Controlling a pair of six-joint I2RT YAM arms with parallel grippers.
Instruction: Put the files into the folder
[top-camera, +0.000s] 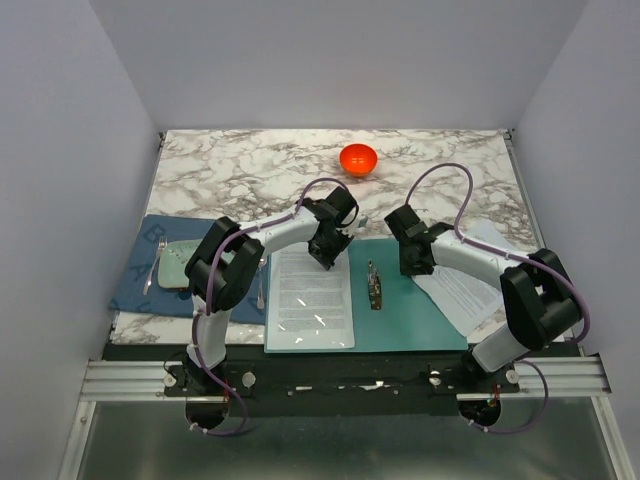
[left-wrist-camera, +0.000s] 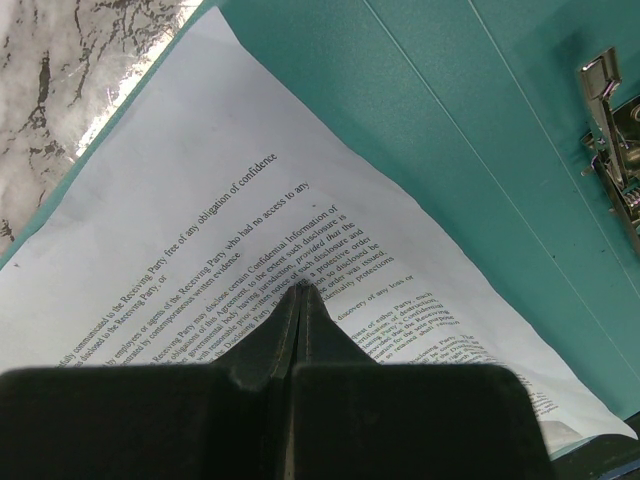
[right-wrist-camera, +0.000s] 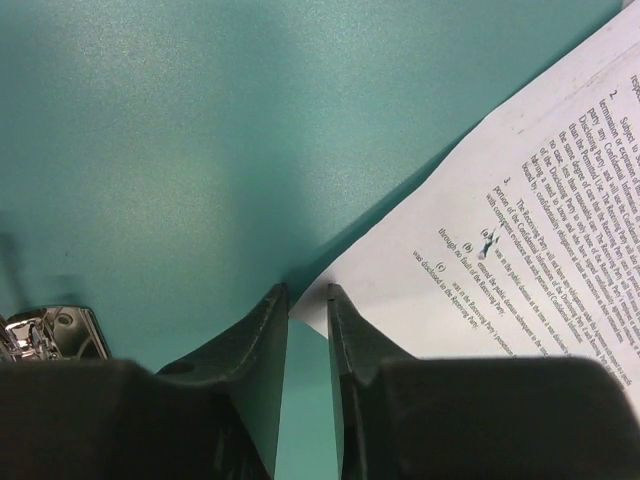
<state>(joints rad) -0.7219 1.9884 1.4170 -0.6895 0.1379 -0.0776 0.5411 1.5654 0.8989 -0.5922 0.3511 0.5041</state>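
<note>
1. A marble table (top-camera: 250, 165) carries everything. The two arms are bolted at its near edge.
2. The folder (top-camera: 415, 320), teal-green, lies open and flat in the near middle of the table, between the arms.
3. A dark blue mat (top-camera: 140, 285) lies on the left side of the table, just beside the folder.
4. The files are in two parts. One printed sheet (top-camera: 312, 300) lies on the left half of the folder, inside its edges. The loose sheets (top-camera: 475, 295) lie at the right, partly over the right edge of the folder and partly on the marble.
5. The left gripper (left-wrist-camera: 301, 290) is fully closed and holds nothing. Its joined tips press down on the far part of the printed sheet.
6. The right gripper (right-wrist-camera: 305, 292) is low over the right half of the folder. Its jaws stand a little apart, with teal visible in the narrow gap. A corner of the loose sheets reaches just to its fingertips. I cannot tell if the fingers touch the paper.
7. A pale green tray (top-camera: 178, 268) rests on the mat.
8. An orange bowl (top-camera: 358, 158) stands far back, well apart from the folder.
9. A metal clip (top-camera: 375, 287) sits on the middle spine of the folder.
</note>
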